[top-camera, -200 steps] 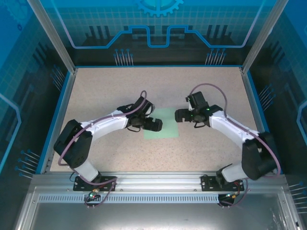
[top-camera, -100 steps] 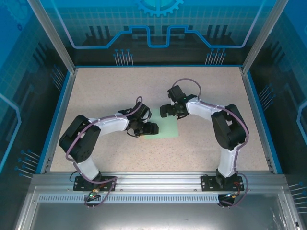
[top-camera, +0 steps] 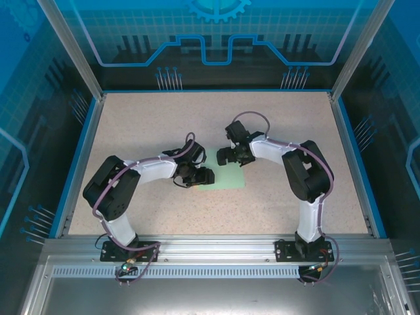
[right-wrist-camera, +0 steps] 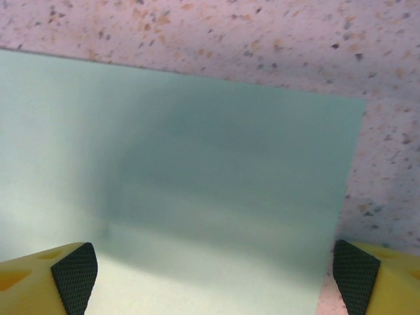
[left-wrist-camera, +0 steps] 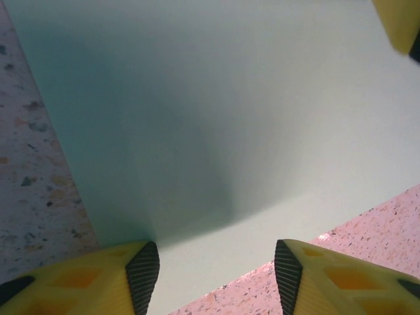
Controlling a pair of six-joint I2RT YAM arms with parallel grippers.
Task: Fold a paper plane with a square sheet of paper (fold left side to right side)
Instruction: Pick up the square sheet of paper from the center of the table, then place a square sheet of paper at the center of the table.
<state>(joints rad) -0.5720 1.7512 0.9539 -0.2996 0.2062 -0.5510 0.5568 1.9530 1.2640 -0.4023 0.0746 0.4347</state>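
- The sheet of paper (top-camera: 230,178) lies flat and unfolded near the middle of the table (top-camera: 164,131).
- The left gripper (top-camera: 205,176) sits low at the sheet's 9 o'clock edge. Its fingers are partly apart with one corner of the sheet just beside a fingertip, and they clamp nothing.
- The right gripper (top-camera: 225,156) hangs over the 12 o'clock edge with its fingers wide apart and empty.
- The sheet looks thin, very light and limp. It probably slides on the table and takes a crease from any hard pinch.
- The best hold is likely a gentle pinch right on the 9 o'clock edge near a corner, with the 3 o'clock side pinned.
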